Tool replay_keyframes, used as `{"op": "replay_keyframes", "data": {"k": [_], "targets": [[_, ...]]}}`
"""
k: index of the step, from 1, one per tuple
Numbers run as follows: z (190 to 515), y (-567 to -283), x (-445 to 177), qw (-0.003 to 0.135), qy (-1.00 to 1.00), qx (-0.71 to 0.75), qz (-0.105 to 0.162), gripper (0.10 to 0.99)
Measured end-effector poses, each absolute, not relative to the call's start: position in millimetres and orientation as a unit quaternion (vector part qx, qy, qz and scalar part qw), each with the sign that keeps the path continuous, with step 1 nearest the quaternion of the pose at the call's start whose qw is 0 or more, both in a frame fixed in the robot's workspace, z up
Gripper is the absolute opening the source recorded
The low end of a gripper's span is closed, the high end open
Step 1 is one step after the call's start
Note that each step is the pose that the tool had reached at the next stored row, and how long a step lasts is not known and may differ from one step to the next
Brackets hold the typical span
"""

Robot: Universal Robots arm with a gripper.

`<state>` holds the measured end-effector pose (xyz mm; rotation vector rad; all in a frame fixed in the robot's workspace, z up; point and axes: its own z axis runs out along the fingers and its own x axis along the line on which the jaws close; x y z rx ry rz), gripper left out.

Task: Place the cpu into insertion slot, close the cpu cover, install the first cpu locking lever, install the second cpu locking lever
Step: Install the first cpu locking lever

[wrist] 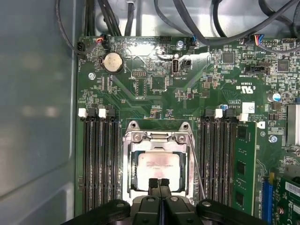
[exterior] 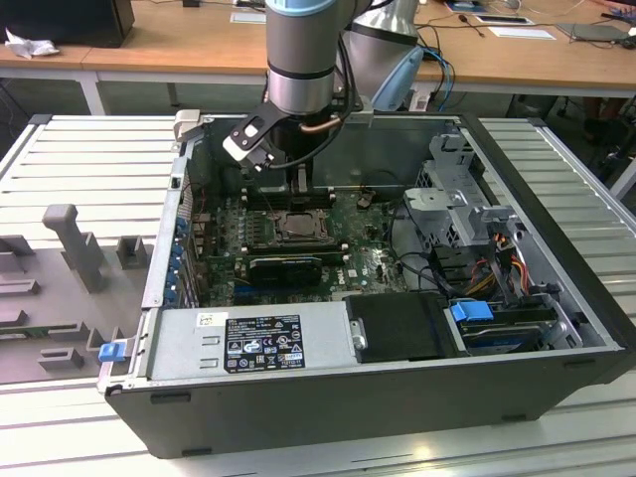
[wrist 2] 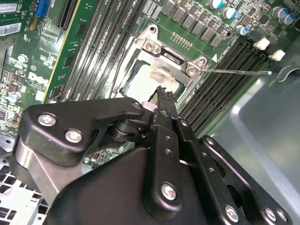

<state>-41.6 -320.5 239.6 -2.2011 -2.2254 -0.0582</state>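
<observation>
An open computer case [exterior: 397, 397] is seen lying on a ribbed grey tabletop [exterior: 79, 149], and the arm is reached down into it, over the motherboard [wrist: 154, 84]. The cpu [wrist: 158, 164] is seated flat in the insertion slot [exterior: 274, 227], between 2 banks of memory slots [wrist: 98, 159]. The cpu cover [wrist: 159, 137] is laid down around it, so that the pale chip is framed by the cover's square window. The gripper [wrist: 159, 183] is held directly over the chip's edge. Its 2 fingers [wrist 2: 161, 96] are pressed together with nothing pinched between them. Whether the tips are touching the chip cannot be told. 1 thin metal locking lever [wrist 2: 239, 71] is seen slanting away from the socket's side rather than lying tucked against the frame; in the first wrist view it is seen as a rod running askew beside the cover.
</observation>
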Motion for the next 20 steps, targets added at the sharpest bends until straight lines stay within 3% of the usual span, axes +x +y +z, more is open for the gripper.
{"op": "replay_keyframes", "data": {"k": [15, 20], "targets": [[278, -321, -42, 0.005, -0.711, -0.703, -0.019, 0.106], [278, -321, -42, 0.007, -0.761, -0.648, -0.018, 0.106]]}}
